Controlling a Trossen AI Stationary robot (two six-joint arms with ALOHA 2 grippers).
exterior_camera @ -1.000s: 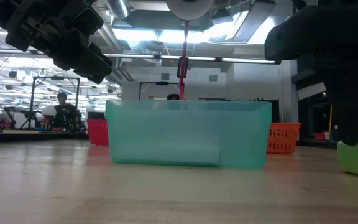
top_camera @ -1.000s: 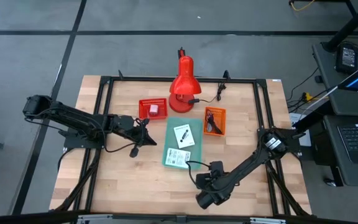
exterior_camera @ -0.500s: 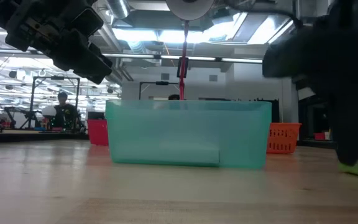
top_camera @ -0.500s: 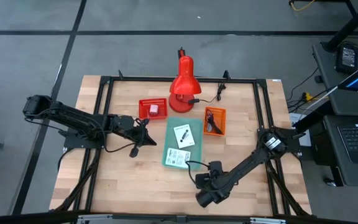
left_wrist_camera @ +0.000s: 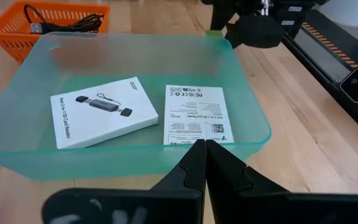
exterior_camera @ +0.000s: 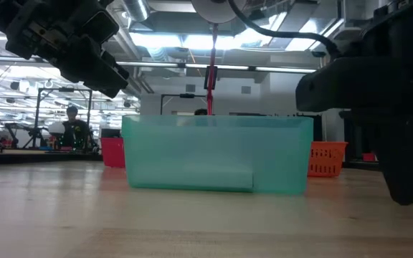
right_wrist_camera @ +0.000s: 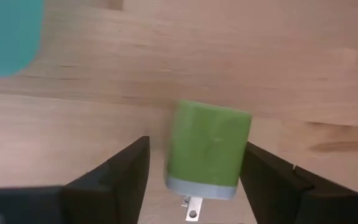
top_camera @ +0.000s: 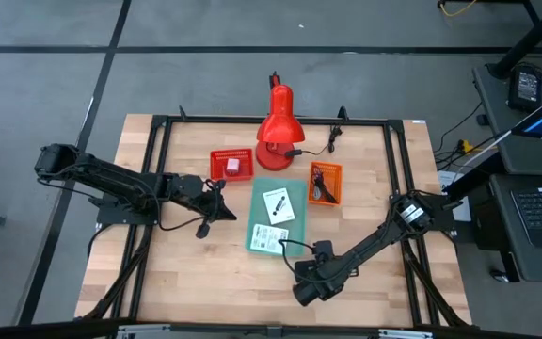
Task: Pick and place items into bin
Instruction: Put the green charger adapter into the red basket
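Note:
A small green and white box lies on the wooden table near the front. My right gripper [right_wrist_camera: 194,162] is open, low over the table [top_camera: 304,290], with one finger on either side of the box. In the low view the gripper [exterior_camera: 400,172] hides the green part of the box. My left gripper [left_wrist_camera: 202,149] is shut and empty, held above the table left of the teal bin [top_camera: 273,218]. Two white printed boxes [left_wrist_camera: 104,112] [left_wrist_camera: 197,115] lie flat in the bin. The blue-white clip is out of view.
A red basket [top_camera: 231,165] holds a pink cube, and an orange basket [top_camera: 325,184] holds a black coiled cable; both stand beyond the bin. A red desk lamp [top_camera: 276,127] stands at the far middle. A black frame [top_camera: 158,132] runs around the table.
My right gripper has moved down a little toward the table. In the low view it now covers the green part of the box, which showed beside it a second ago. The box has stayed where it was.

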